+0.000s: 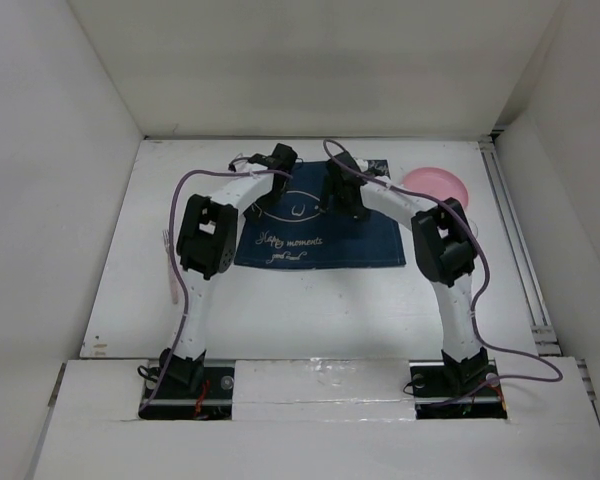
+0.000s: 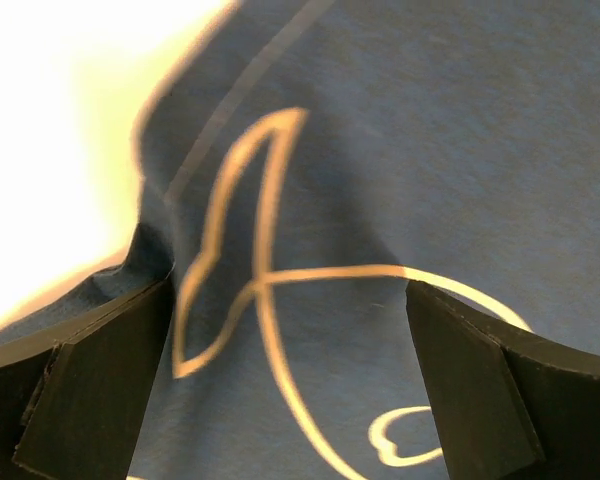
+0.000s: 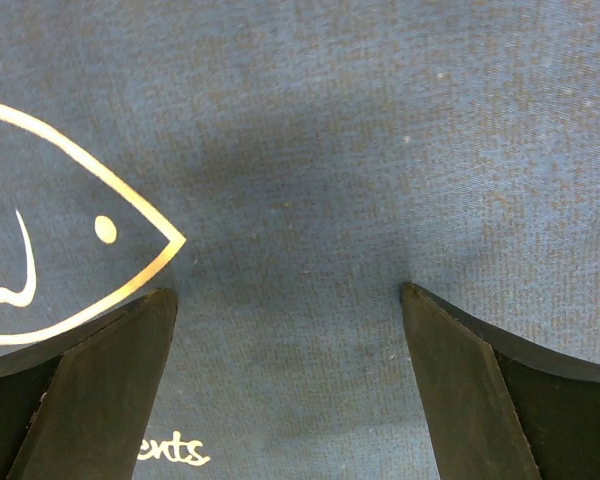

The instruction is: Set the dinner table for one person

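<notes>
White matte tabletop [image 1: 320,310]: left gripper [image 2: 288,290] and right gripper [image 3: 287,292] gape over navy fish-print cloth placemat [image 1: 320,245], seemingly straightening it; round pink plate [image 1: 435,182] likely next.

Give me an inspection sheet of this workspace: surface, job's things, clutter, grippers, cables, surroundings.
Surface: white table, flat and matte.
Job's things: navy placemat with a fish drawing, mid-table, its far left edge rucked; pink plate by its far right corner, contact hidden by an arm.
Clutter: slim pale item at the table's left edge, too small to identify.
Grippers: left gripper jaws open over the fish's tail; right gripper jaws open beside the fish's head.
Cables: purple cable looping along each arm.
Surroundings: white walls on three sides.
</notes>
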Motion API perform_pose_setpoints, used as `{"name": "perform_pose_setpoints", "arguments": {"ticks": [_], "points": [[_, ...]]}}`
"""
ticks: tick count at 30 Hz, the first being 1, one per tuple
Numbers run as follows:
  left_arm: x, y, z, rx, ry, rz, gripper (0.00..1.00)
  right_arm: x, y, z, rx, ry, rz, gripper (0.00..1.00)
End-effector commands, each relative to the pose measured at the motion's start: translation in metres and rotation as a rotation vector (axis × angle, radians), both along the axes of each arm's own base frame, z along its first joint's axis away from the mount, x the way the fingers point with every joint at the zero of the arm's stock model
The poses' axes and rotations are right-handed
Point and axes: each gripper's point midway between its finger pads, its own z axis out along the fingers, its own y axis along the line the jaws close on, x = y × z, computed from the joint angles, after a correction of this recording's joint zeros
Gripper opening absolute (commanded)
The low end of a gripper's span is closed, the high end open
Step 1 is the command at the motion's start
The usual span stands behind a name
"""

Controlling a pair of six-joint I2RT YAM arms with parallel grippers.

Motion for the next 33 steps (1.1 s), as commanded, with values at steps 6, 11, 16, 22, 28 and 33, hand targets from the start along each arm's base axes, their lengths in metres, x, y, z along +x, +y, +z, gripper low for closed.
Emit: {"name": "perform_pose_setpoints", "arguments": {"ticks": [6,11,16,22,28,33], "points": [[0.006,0.022,0.046,0.03,-0.053,0.002,1.0,0.012,-0.021,0.002,-0.004,0.034,-0.001,1.0],[-0.002,0.03,0.082,0.032,-0.114,-0.005,1.0,0.019,-0.021,-0.002,0.001,0.04,0.016,1.0],[-0.015,0.035,0.101,0.015,-0.155,-0.004,1.0,0.02,-0.019,-0.006,-0.018,0.051,0.076,1.0],[-0.048,0.045,0.133,-0.009,-0.227,-0.028,1.0,0.003,-0.02,-0.018,-0.052,0.072,0.098,1.0],[-0.083,0.065,0.18,-0.022,-0.349,-0.045,1.0,-0.02,-0.022,-0.023,-0.05,0.07,0.097,1.0],[-0.111,0.074,0.205,-0.058,-0.434,-0.072,1.0,-0.044,-0.021,-0.026,-0.057,0.064,0.103,1.0]]}}
